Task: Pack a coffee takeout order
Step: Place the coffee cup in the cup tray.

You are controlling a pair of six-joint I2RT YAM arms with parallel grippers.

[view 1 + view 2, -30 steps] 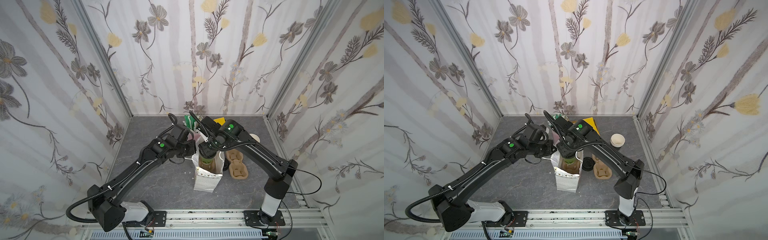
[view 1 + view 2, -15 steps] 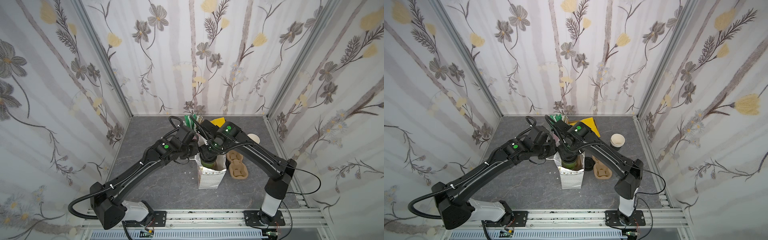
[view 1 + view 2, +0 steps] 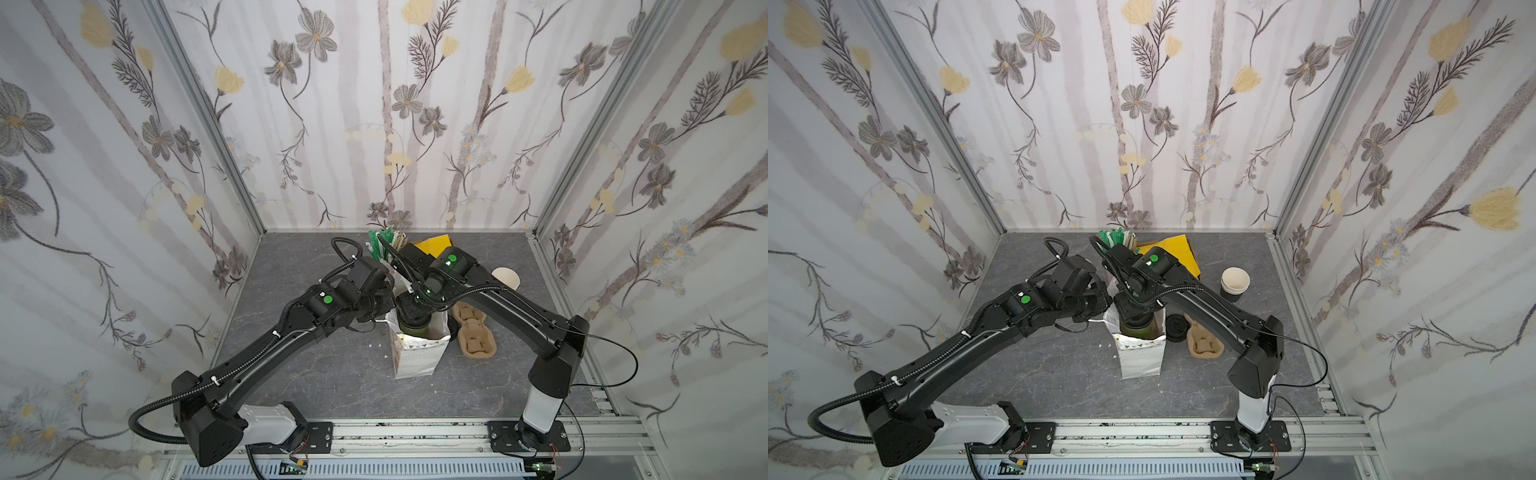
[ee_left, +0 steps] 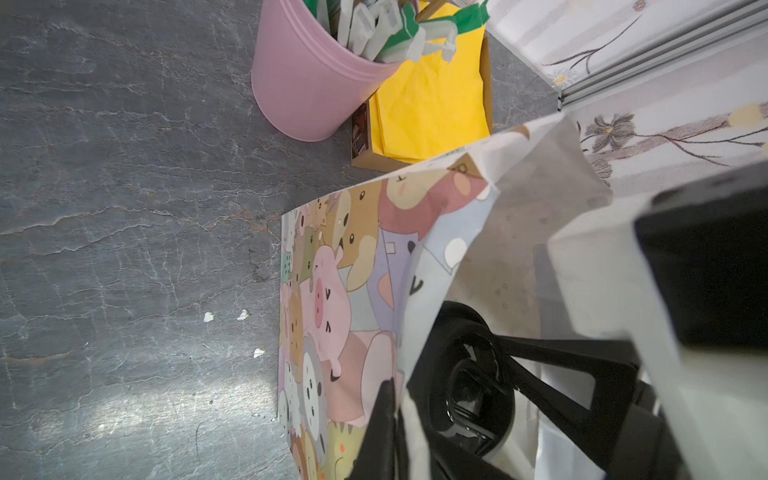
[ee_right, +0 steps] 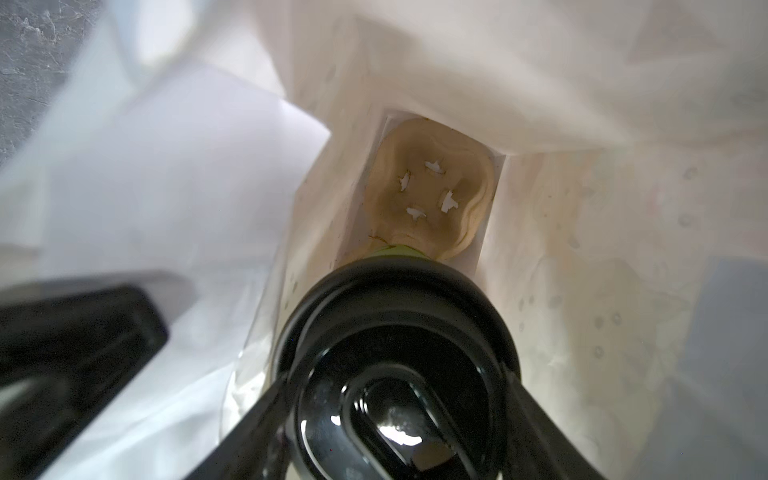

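A small green paper cup (image 3: 414,329) with a black lid (image 5: 399,332) hangs inside the mouth of an upright cartoon-print paper bag (image 3: 417,357). My right gripper (image 5: 399,415) is shut on the cup, one finger on each side of the lid. In the right wrist view a tan pulp carrier (image 5: 428,199) lies at the bag's bottom, below the cup. My left gripper (image 4: 395,401) is shut on the bag's rim on the left side, in both top views (image 3: 1100,309). Yellow napkins (image 4: 432,99) lie in a cardboard box behind the bag.
A pink bucket (image 4: 299,83) of wrapped sticks stands behind the bag, beside the napkin box. To the bag's right are a stack of tan carriers (image 3: 1204,345), a pile of black lids (image 3: 1177,326) and a stack of cream-lined cups (image 3: 1235,284). Walls enclose the table on three sides.
The right gripper has carried the cup lower into the bag. The left gripper has kept its hold on the rim and shifted a little with the bag.
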